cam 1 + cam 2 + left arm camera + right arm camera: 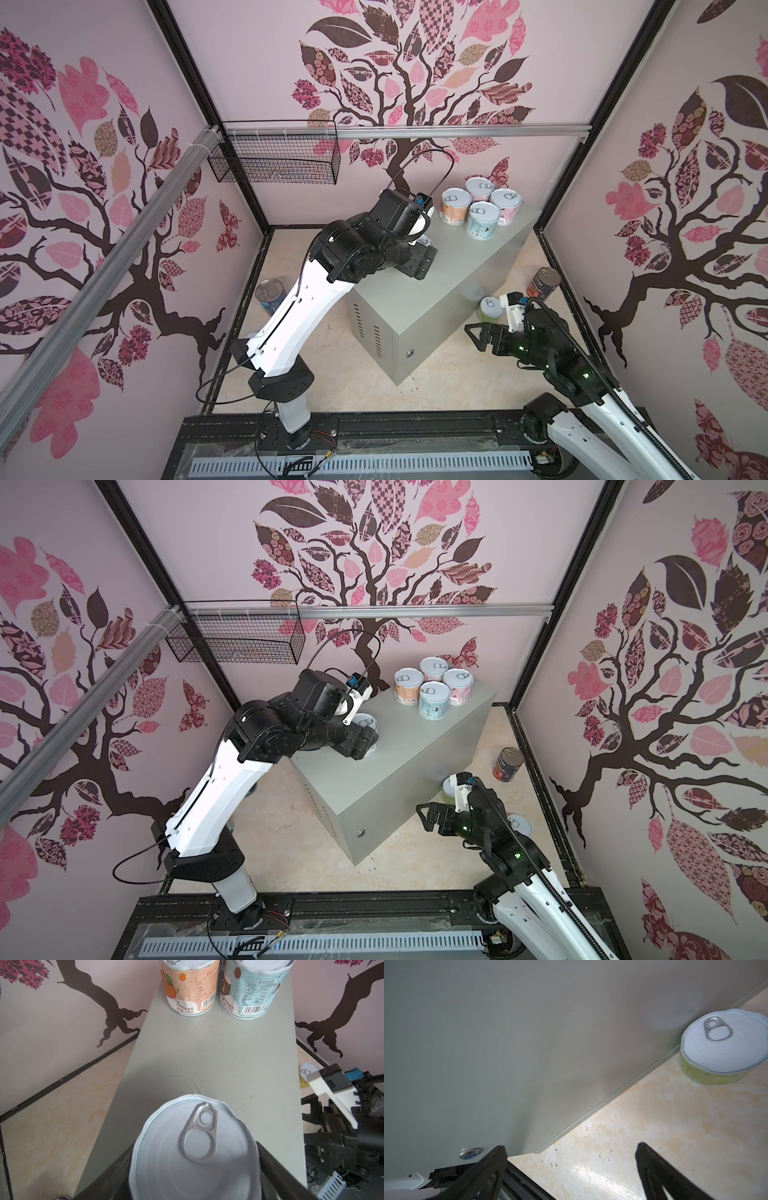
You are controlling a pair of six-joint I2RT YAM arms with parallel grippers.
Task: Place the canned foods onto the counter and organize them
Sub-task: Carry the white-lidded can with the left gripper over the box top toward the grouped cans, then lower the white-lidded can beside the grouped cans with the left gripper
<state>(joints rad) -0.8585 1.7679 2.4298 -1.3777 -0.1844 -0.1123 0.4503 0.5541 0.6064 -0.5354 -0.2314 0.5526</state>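
The left pincer (195, 1144) is straddling a short pull-tab can (193, 1167) above the near half of the grey metal desk (457, 266). Its lid is hiding its label, its base and the places where the black fingers (116, 1167) are meeting its wall, so I cannot tell whether the grip is clenched or released, nor whether the can is resting on the desk. The can's axis is standing upright, lid up, the tab's small ring pointing toward the orange-label can (191, 987) and the teal-label can (253, 991), both cut off at the top. In a top view the left arm is covering most of this can.

The right pincer (571, 1145) is hanging released, holding nothing, near the desk's lock end. A yellow-green can (724, 1047) is standing upright on the floor against the desk's side. A blue can (270, 295) is showing partly behind the left arm.
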